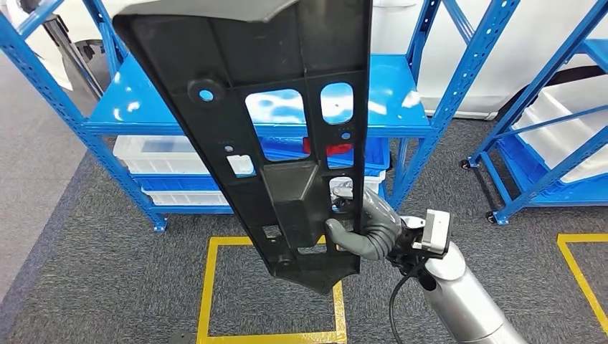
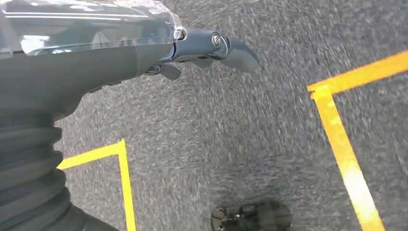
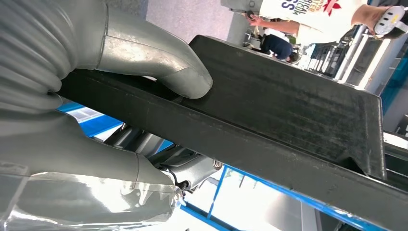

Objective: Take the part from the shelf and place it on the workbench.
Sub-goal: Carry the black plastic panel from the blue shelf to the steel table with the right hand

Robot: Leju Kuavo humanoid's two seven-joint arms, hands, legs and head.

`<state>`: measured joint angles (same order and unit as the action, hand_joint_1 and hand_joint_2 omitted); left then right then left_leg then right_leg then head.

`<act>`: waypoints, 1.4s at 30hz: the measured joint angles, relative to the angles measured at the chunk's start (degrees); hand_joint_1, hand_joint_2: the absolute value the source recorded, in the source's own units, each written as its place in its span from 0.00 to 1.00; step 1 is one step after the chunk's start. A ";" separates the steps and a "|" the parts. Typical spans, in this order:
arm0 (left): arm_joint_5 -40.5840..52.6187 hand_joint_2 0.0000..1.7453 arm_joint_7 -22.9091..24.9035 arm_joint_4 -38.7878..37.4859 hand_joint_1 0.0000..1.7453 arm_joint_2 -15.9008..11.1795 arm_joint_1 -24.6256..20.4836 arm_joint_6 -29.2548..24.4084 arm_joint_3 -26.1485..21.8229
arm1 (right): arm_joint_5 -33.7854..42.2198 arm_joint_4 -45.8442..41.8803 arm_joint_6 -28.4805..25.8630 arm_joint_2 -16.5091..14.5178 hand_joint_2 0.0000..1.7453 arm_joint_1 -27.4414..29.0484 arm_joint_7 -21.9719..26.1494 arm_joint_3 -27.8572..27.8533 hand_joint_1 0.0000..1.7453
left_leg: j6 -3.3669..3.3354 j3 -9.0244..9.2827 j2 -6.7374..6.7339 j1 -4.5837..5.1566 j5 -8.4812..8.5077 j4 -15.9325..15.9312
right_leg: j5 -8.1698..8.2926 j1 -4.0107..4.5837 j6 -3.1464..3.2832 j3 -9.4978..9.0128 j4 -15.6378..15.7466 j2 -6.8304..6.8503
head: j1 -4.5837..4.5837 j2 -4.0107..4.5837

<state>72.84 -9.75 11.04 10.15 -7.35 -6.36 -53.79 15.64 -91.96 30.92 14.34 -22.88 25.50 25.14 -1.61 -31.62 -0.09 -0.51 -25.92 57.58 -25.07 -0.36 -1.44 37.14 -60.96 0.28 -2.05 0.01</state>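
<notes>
The right hand (image 1: 362,228) is clamped on the lower end of the long black part (image 1: 269,129), low and right of centre in the head view, and the part's long axis runs up and left to the top edge, in front of the blue shelf (image 1: 391,107). The right forearm climbs from the lower right corner, thumb (image 3: 159,62) pressed on the part's flat face. The left hand (image 2: 211,48) hangs over the carpet, holding nothing, its fingers loosely extended.

Held upright before the shelf (image 1: 387,107) by the right hand (image 1: 373,228) at its lower edge: the part (image 1: 287,129). Under the shelf top, stacked bins (image 1: 154,154). Right of it, a second rack (image 1: 552,143). Below the part, floor tape (image 1: 209,287).
</notes>
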 joint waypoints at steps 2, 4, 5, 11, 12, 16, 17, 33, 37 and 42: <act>0.02 1.00 0.01 -0.01 0.00 0.00 -0.11 0.01 0.00 | 0.01 -0.02 -0.05 0.00 1.00 0.15 -0.04 -0.08 0.97 | -0.36 -0.99 -0.09 0.00 0.82 -0.08 | -4.76 -0.12 -0.45 2.78 -7.11 -0.12 | 0.01 0.00; 0.05 1.00 0.01 -0.01 0.00 0.02 -0.06 0.02 0.00 | 0.01 -0.01 -0.14 0.00 1.00 0.51 -0.08 -0.09 0.97 | -0.38 -2.08 -0.10 0.10 1.46 0.13 | -7.76 -0.19 -0.66 4.65 -13.42 -0.14 | 0.00 0.01; 0.06 1.00 0.01 -0.01 0.00 0.01 -0.03 0.02 0.00 | 0.01 -0.01 -0.17 0.00 1.00 0.68 -0.09 -0.09 0.97 | -0.35 -2.57 -0.09 0.13 1.73 0.27 | -7.68 -0.20 -0.61 4.08 -13.65 -0.14 | 0.00 0.00; 0.10 1.00 0.03 0.00 0.00 0.11 -0.08 0.00 0.00 | 0.05 -0.57 -0.26 0.03 1.00 0.83 -0.07 -0.22 0.97 | 0.83 -3.90 -0.17 0.42 2.99 0.74 | -2.74 0.58 1.14 -6.26 2.89 -0.05 | 0.01 0.01; 0.09 1.00 0.05 0.00 0.00 0.12 -0.09 0.00 0.00 | 0.07 -0.65 -0.26 0.03 1.00 0.86 -0.05 -0.22 0.97 | 1.14 -3.94 -0.21 0.38 3.25 0.66 | -2.36 0.65 1.39 -6.09 2.99 -0.06 | 0.01 0.01; -0.02 1.00 0.15 0.00 0.00 0.05 -0.06 -0.16 0.01 | 0.08 -0.87 -0.25 -0.10 1.00 0.98 -0.03 -0.21 0.97 | 2.19 -5.99 -0.10 0.28 -0.58 5.23 | -0.61 0.01 2.67 -5.29 3.95 0.30 | -0.01 0.01; -0.06 1.00 0.15 0.00 0.00 0.04 -0.04 -0.20 0.00 | 0.08 -0.93 -0.25 -0.17 1.00 1.01 -0.02 -0.19 0.97 | 2.43 -7.30 -0.08 0.23 -3.04 8.92 | -0.26 0.04 2.85 -4.83 3.98 0.31 | -0.01 0.00; -0.56 1.00 -0.13 0.00 0.00 -0.12 -0.04 -0.52 -0.09 | 0.19 -0.95 -0.11 -0.39 1.00 1.18 -0.09 -0.12 0.97 | -0.20 -0.73 -0.24 -0.03 0.50 -0.09 | -5.38 -0.05 -0.38 3.41 -8.89 -0.01 | 0.00 0.00; -0.47 1.00 -0.07 0.00 0.00 -0.12 0.12 -0.62 -0.13 | 0.96 -0.89 -0.04 -0.39 1.00 1.15 -0.57 -0.11 0.97 | -0.15 -1.85 -0.87 0.03 1.06 0.31 | -4.82 -0.08 -0.33 1.84 -9.51 0.18 | -0.01 0.00; -0.32 1.00 -0.04 0.00 0.00 -0.09 0.11 -0.63 -0.13 | 1.84 -0.84 -0.02 -0.28 1.00 0.56 -0.70 -0.17 0.97 | 0.94 -2.14 -2.16 0.39 1.31 0.64 | -1.39 0.83 1.31 -4.63 2.71 1.69 | 0.00 0.01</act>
<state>72.52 -9.79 11.04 10.05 -7.24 -6.99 -53.92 17.47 -92.80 30.91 14.06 -22.31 24.79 24.96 -0.67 -33.76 -2.25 -0.12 -24.61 58.22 -26.45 0.46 -0.14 32.51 -58.25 1.97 -2.05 0.02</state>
